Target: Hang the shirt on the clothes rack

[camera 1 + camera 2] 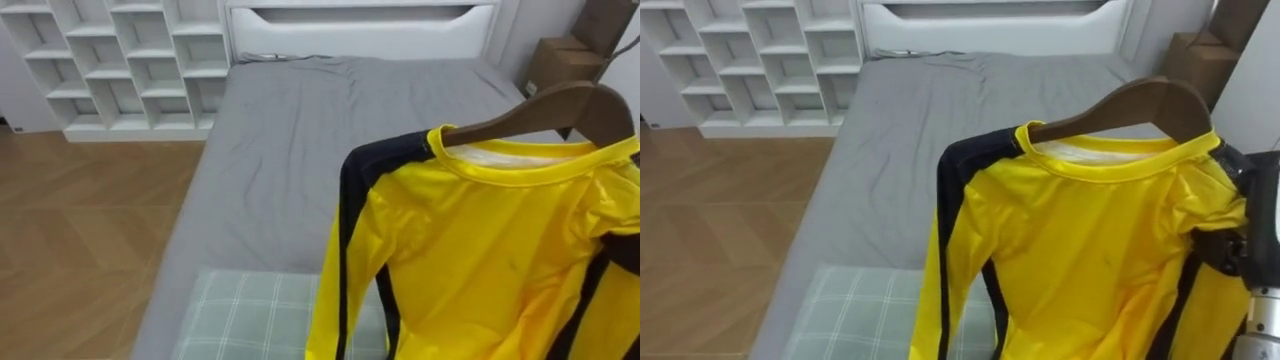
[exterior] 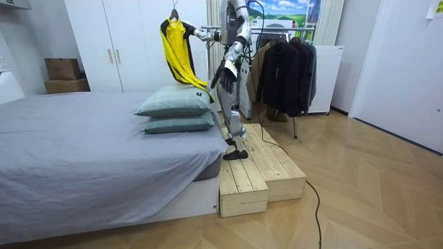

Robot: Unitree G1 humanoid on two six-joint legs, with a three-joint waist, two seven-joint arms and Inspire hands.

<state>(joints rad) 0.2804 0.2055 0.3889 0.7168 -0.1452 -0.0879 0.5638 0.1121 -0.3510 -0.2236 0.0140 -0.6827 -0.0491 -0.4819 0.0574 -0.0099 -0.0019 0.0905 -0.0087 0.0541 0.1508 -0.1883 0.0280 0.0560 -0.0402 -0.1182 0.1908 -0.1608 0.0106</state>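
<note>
A yellow long-sleeved shirt [image 1: 1090, 240] with black side stripes hangs on a brown wooden hanger [image 1: 1140, 100], held up over the pillow end of the bed. My right hand [image 1: 1232, 250] comes in from the right and is shut on the hanger at the shirt's right shoulder. In the room view the shirt [image 2: 176, 55] dangles from my outstretched right hand [image 2: 206, 32] above the pillows, with the hanger's hook pointing up. My left hand [image 2: 217, 77] hangs low at my side. I stand on a wooden platform [image 2: 259, 169] beside the bed.
Below the shirt lie two stacked green checked pillows [image 2: 173, 104] on the grey bed [image 1: 280, 140]. White cubby shelves [image 1: 120, 60] stand at the far left, cardboard boxes [image 1: 560, 65] at the far right. Behind me a clothes rack [image 2: 284, 69] carries dark garments.
</note>
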